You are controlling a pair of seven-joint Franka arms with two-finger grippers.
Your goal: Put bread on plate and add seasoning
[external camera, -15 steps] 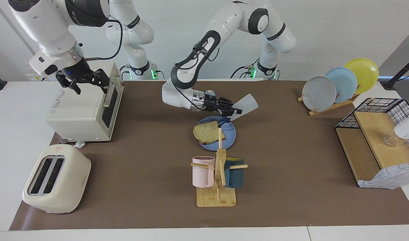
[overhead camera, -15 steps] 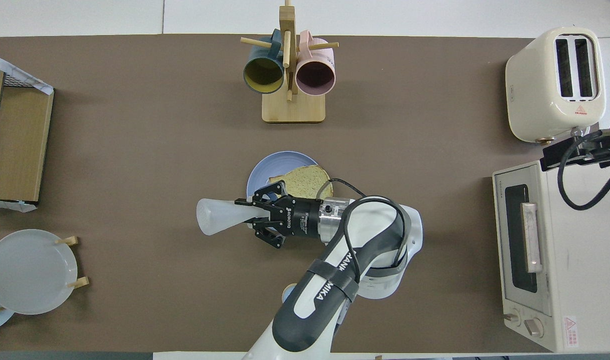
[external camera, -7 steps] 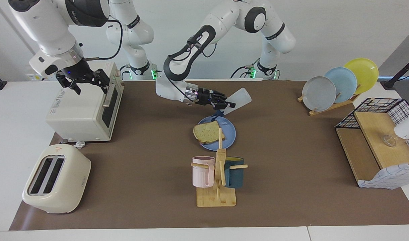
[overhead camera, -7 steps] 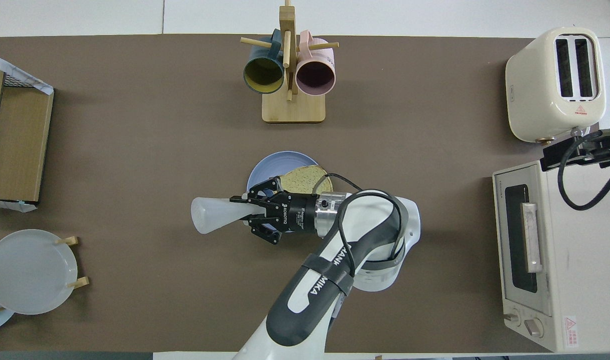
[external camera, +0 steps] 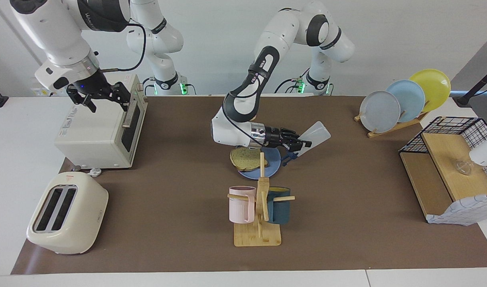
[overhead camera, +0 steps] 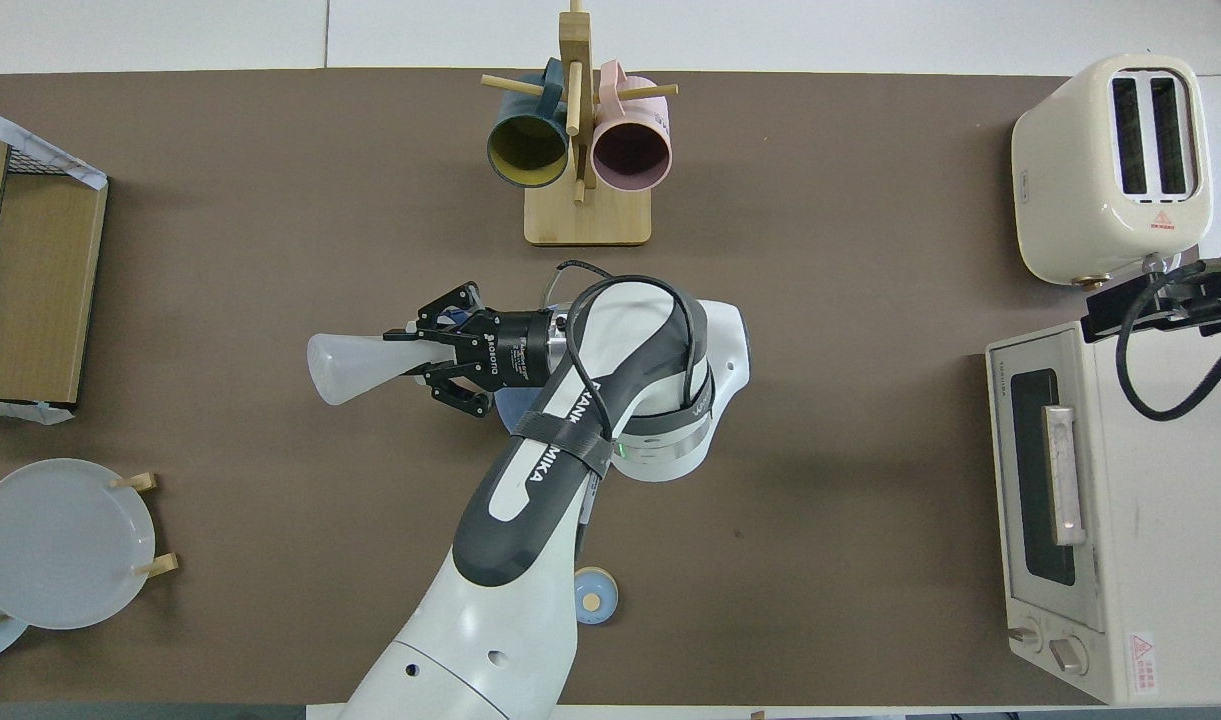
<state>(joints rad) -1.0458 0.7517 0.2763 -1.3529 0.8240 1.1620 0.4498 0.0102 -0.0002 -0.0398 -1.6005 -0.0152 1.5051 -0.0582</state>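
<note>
Holding the seasoning [external camera: 314,136] by its capped end, the left gripper [external camera: 294,141] keeps the bottle lying almost flat in the air, its wide base pointing toward the left arm's end of the table. The fingers are clenched on the bottle's neck. I judge the bottle is tipped this way so that the cap end can come over the bread [external camera: 247,158] and shake out the seasoning; whether anything falls out I cannot tell.

All places I give from the plate [external camera: 272,165]. The bread lies on it, on the side toward the right arm's end, so the first half of the task looks done. The gripper hangs above the plate's edge toward the left arm's end, and the bottle reaches out past this edge.

The right gripper [external camera: 101,94] waits with released jaws, well apart from the plate, over the toaster oven [external camera: 95,129].

From overhead the left arm covers nearly the whole plate and all the bread. The blue cap shows past the fingers. A mug rack [external camera: 260,207] stands farther from the robots than the plate, and its post crosses the bread in the facing view.
</note>
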